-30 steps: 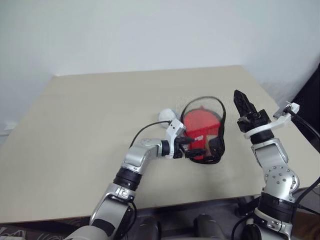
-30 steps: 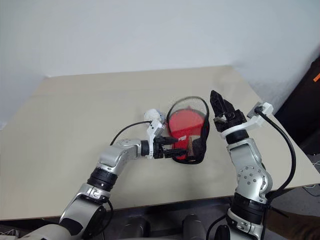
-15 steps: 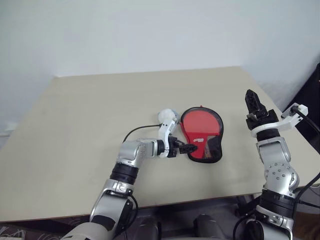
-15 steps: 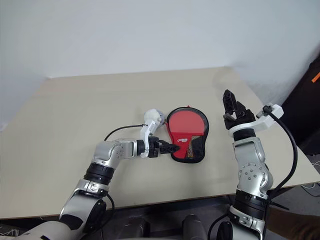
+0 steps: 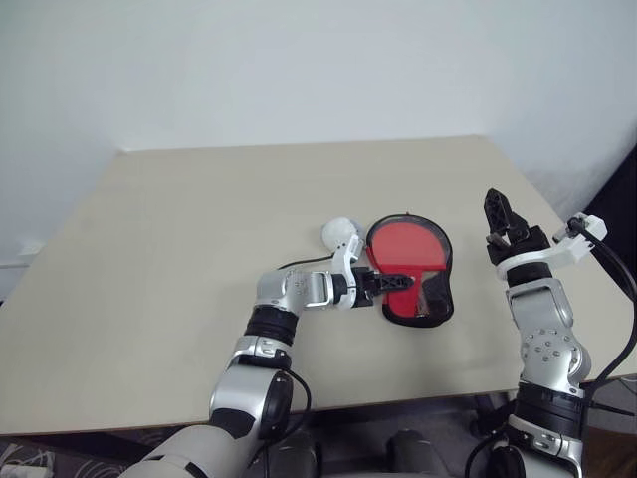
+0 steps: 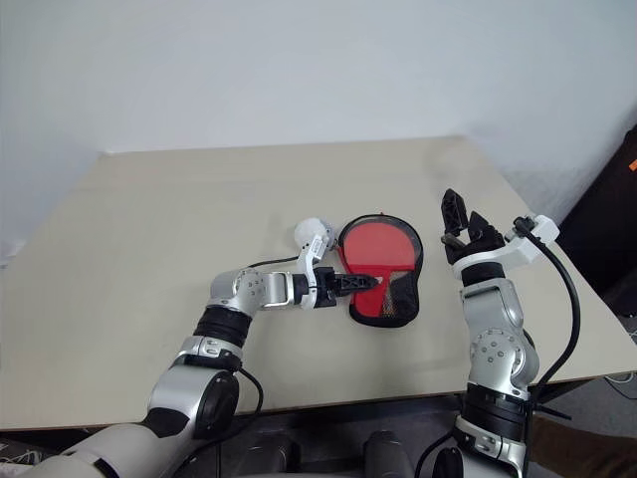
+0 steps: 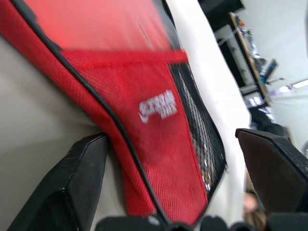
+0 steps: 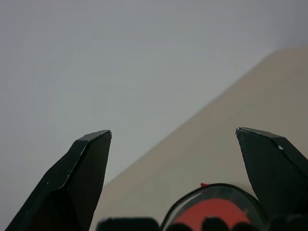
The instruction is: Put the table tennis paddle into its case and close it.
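a plain beige table (image 5: 179,249) stands against a bare pale wall (image 5: 299,70) in soft, even light.

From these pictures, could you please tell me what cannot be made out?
- Paddle: whether its handle is inside the case is too small to tell in the eye views.
- Zip: closed or not, too small; the left gripper covers that edge.
- Ball: partly hidden behind the left wrist.
- Logo: blurred in the left wrist view.
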Robot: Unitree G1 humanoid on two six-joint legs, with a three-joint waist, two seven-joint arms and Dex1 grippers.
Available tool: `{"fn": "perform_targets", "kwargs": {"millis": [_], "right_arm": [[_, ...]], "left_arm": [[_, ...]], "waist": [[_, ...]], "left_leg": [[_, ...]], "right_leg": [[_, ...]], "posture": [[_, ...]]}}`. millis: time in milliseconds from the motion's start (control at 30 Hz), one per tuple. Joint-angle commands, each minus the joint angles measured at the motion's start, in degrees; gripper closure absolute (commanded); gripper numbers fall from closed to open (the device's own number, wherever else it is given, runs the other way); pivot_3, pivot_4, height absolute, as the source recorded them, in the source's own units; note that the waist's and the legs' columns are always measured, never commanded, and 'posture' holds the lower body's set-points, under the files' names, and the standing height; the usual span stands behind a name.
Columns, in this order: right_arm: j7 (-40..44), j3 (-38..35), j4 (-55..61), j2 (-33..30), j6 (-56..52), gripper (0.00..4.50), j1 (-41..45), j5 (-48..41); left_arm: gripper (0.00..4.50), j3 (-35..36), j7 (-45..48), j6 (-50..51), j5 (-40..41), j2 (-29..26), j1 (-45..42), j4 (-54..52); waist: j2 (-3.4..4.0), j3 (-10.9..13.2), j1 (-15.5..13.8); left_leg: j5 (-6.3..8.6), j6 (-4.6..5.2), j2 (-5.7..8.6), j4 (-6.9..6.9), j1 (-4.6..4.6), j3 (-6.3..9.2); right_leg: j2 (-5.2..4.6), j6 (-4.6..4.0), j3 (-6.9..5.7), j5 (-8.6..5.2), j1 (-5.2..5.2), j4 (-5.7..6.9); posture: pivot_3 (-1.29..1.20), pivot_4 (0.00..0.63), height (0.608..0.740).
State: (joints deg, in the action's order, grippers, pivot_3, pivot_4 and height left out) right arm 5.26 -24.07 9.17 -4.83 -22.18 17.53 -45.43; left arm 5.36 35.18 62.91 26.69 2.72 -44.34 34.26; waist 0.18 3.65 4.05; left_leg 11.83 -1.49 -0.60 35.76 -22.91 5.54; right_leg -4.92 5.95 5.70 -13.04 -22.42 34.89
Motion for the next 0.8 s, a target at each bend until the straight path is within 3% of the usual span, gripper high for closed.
{"fn": "perform_targets", "kwargs": {"millis": [33, 367, 533, 633, 800], "right_arm": [[0.0, -0.1, 0.8, -0.6, 1.5, 0.00, 0.7, 0.3], [-0.7, 0.0, -1.4, -0.9, 2.0, 0.00, 1.4, 2.4], [-1.0, -0.1, -2.0, -1.1, 2.0, 0.00, 1.8, 2.8], [-1.0, 0.2, -1.9, -1.2, 1.8, 0.00, 1.7, 3.1], [-1.0, 0.4, -1.9, -1.5, 0.6, 0.00, 1.4, 2.6]], "left_arm": [[0.94, -0.4, 1.7, 1.7, 2.3, 0.9, 0.4, -2.2], [4.44, 3.9, -0.7, 2.7, 4.7, 0.6, 0.8, -3.5], [4.48, 3.3, 0.6, 6.2, 7.0, -0.3, 2.2, -6.4], [4.48, 0.9, 2.5, 13.3, 9.0, -3.0, 3.6, -10.1], [4.48, 3.7, 2.2, 26.9, 15.3, -9.2, 9.2, -21.9]], "waist": [[0.00, 0.0, 0.0], [-0.01, 0.0, 0.1], [0.00, 0.0, 0.1], [0.01, 0.0, 0.2], [0.05, 0.0, 0.5]], "left_leg": [[0.00, 0.00, 0.00, -0.08, -0.04, 0.00], [-0.01, -0.01, 0.00, -0.02, 0.00, -0.02], [-0.01, -0.01, 0.00, 0.05, -0.01, -0.03], [-0.01, -0.01, 0.00, 0.00, -0.01, -0.02], [-0.02, -0.01, -0.01, -0.10, 0.04, -0.02]], "right_leg": [[0.01, -0.01, 0.00, -0.01, -0.06, -0.02], [0.01, -0.02, 0.02, -0.03, -0.05, -0.02], [0.01, -0.02, 0.03, -0.02, -0.04, 0.01], [0.02, -0.02, 0.03, -0.02, -0.07, 0.04], [0.03, -0.02, 0.08, -0.02, -0.09, 0.11]], "posture": [[0.00, 0.000, 0.740], [0.00, 0.000, 0.740], [0.00, 0.000, 0.740], [0.00, 0.000, 0.740], [0.00, 0.000, 0.740]]}}
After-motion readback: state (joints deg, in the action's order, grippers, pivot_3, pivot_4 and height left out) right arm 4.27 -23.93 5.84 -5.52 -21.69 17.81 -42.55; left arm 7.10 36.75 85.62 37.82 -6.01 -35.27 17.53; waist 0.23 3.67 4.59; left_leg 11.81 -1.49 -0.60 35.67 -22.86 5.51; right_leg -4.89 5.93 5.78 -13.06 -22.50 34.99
